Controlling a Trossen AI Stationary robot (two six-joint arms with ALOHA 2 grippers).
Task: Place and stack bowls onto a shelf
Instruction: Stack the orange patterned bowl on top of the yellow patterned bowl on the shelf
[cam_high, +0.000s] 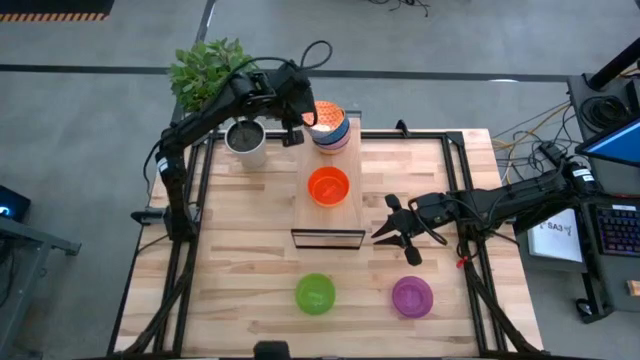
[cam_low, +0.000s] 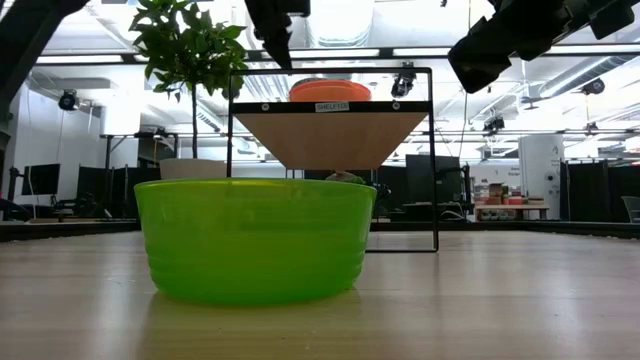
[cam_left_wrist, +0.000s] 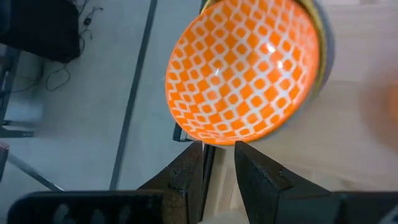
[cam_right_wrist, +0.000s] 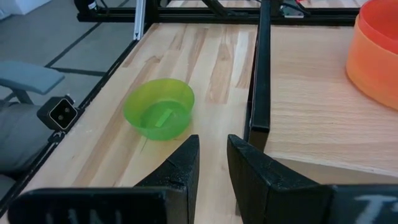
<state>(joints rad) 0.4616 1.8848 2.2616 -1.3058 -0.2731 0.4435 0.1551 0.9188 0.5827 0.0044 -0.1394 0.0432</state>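
Note:
The pale wood shelf (cam_high: 328, 215) stands raised on a dark frame at the table's middle. A plain orange bowl (cam_high: 328, 186) sits on its middle. A stack of bowls (cam_high: 334, 135) sits on its far end, topped by an orange-and-white patterned bowl (cam_left_wrist: 245, 68). A green bowl (cam_high: 315, 293) and a purple bowl (cam_high: 412, 296) rest on the tabletop near the front edge. My left gripper (cam_left_wrist: 219, 148) is slightly open, just left of the stack. My right gripper (cam_right_wrist: 211, 142) is slightly open and empty, off the shelf's near right corner, facing the green bowl (cam_right_wrist: 158, 109). My left gripper's slightly parted fingertips (cam_left_wrist: 198, 149) stand level at the patterned bowl's rim (cam_left_wrist: 217, 140), on the stack's left side. I cannot tell whether they touch it. The bowl sits in the stack, open side up.
A white plant pot (cam_high: 247, 142) with a leafy plant (cam_high: 205, 65) stands at the table's far left, close behind my left arm. The green bowl fills the low view's front (cam_low: 255, 240). Bare tabletop lies left of the shelf and between the two front bowls.

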